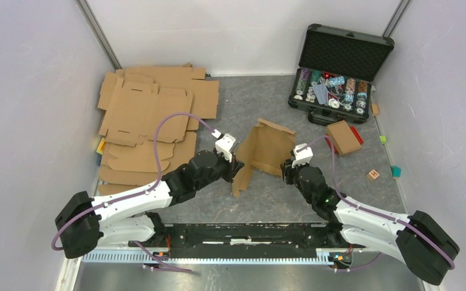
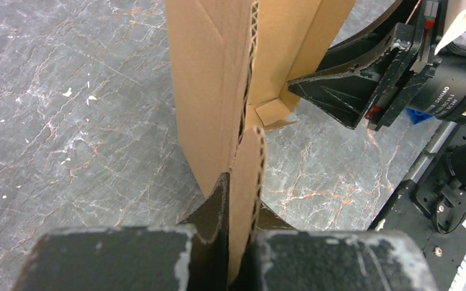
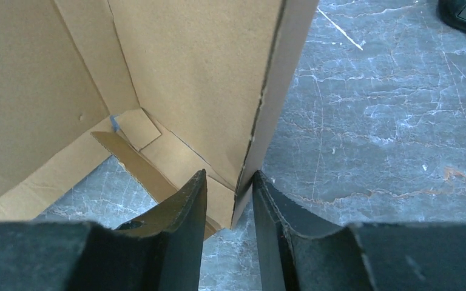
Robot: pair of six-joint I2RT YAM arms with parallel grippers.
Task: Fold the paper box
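Paper box (image 1: 270,148) between tools: left tool (image 2: 241,200) pinching flap, right tool (image 3: 229,179) spread astride wall.

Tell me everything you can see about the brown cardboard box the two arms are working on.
The paper box is plain brown corrugated cardboard, half folded. Some walls stand up from a creased base, and other flaps splay loose on the grey marbled table. Fluting shows along the cut edges. It sits mid-table between the arms, apart from the flat blanks. The left gripper is shut on one rounded flap. The right gripper straddles an upright wall's edge, open, not clamped.
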